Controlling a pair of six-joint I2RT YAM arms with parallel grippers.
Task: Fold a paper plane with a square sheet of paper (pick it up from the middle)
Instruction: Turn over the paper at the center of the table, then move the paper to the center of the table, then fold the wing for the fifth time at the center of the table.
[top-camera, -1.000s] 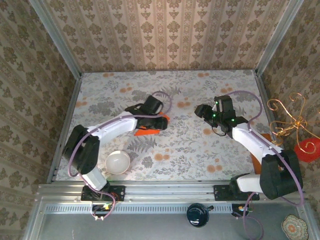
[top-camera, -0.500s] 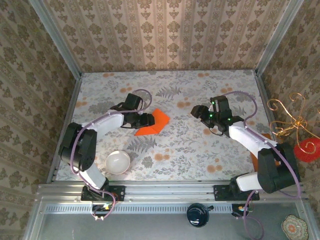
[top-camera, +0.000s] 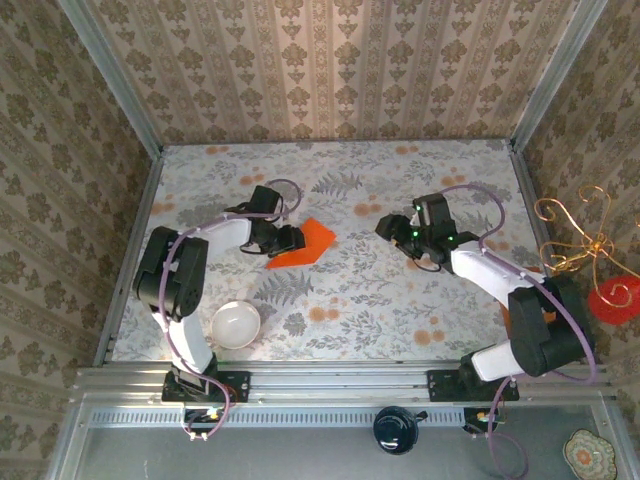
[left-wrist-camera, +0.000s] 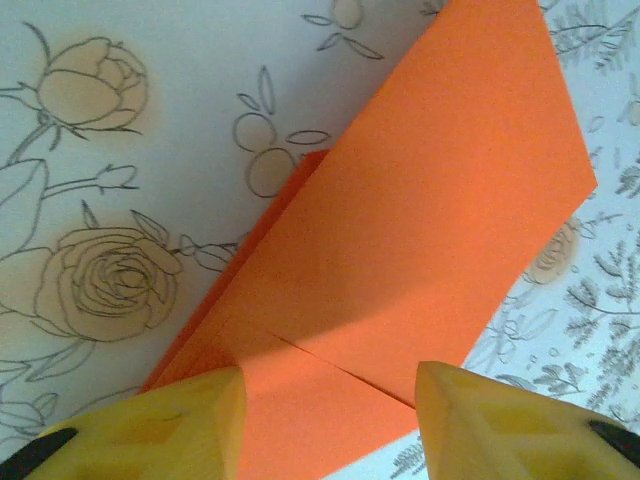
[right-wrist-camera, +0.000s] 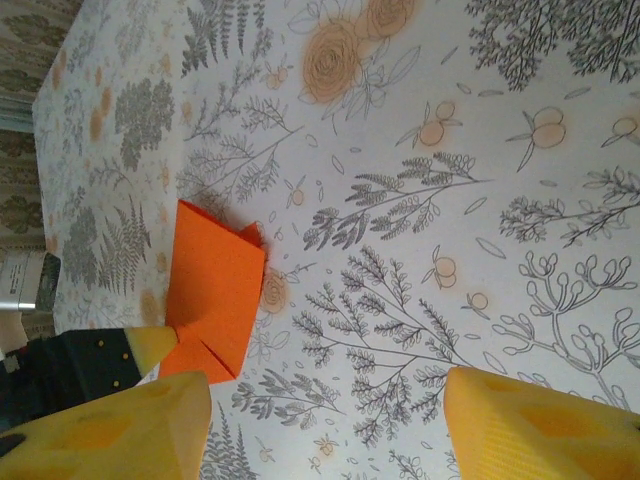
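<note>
Now the orange paper (top-camera: 308, 243) lies flat on the floral surface (top-camera: 380, 290), left of centre. It is folded into layers, with a lower edge peeking out along one side and a seam across the near end (left-wrist-camera: 430, 220). The left fingers (left-wrist-camera: 170, 425) stand spread, one on each side of that near end. The right fingers (right-wrist-camera: 520, 430) are spread wide over bare surface, well apart from the paper. A white bowl (top-camera: 236, 324) sits nearer the left arm's base, apart from the paper.
</note>
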